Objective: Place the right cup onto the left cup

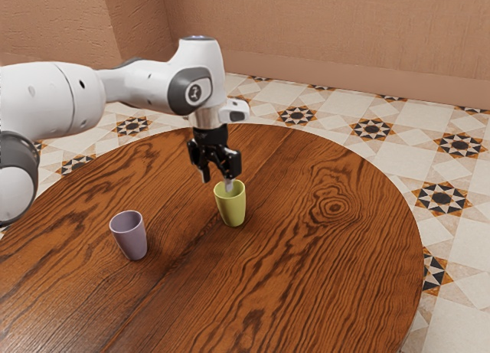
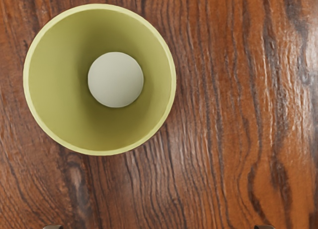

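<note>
My gripper (image 1: 217, 181) points downward with its two fingers spread and nothing between them. One fingertip overlaps the mouth of the green cup (image 1: 232, 207) in the exterior view, and the cup stands upright on the table. From above, the wrist view looks into the green cup (image 2: 54, 85), off to one side of the space between the tips of the gripper (image 2: 158, 226). A purple cup (image 1: 130, 236) stands upright, apart from the green one, toward the exterior view's left and nearer that camera.
Both cups share a round wooden table (image 1: 306, 276) with dark grain. Its curved edge runs along the exterior view's right, with patterned floor tiles (image 1: 372, 129) beyond and a plain wall (image 1: 321, 31) behind.
</note>
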`<state>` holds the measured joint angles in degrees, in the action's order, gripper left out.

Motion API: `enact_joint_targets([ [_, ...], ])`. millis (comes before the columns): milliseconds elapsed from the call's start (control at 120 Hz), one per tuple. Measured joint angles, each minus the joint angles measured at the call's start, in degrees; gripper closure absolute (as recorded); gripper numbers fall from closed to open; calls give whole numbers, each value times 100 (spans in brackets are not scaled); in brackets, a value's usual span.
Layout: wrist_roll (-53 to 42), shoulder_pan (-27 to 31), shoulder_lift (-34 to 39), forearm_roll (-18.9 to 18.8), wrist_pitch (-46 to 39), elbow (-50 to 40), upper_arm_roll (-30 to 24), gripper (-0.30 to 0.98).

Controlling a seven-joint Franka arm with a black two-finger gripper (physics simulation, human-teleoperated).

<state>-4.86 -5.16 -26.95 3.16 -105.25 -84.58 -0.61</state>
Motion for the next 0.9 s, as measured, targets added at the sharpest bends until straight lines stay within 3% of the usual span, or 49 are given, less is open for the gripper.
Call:
enact_joint_targets([
  [900, -184, 324, -1588, -158, -45, 1488, -549, 26],
])
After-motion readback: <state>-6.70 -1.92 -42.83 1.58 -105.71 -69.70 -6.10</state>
